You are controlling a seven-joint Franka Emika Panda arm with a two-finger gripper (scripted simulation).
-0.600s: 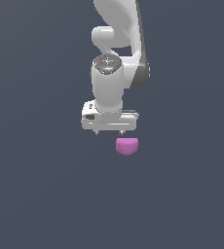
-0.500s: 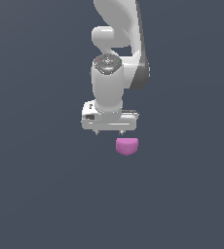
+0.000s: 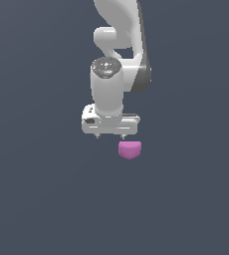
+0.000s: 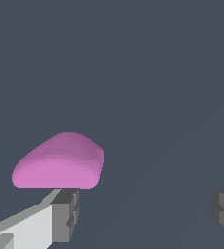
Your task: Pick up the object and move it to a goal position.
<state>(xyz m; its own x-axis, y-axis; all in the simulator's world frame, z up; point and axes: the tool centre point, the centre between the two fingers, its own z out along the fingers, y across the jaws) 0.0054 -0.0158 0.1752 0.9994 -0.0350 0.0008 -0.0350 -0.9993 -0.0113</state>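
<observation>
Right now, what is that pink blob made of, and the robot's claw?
The pink blob looks like soft matte clay or rubber: smooth, rounded, no shine, though a render can't confirm it. The claw looks like white glossy plastic or painted metal, with dull grey, ribbed, rubbery-looking fingertips.

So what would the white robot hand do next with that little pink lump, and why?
Probably shift sideways to centre over the small pink matte lump before lowering. In the wrist view the open white gripper has the lump beside one grey finger pad, not between the two, so closing now would likely miss it.
</observation>
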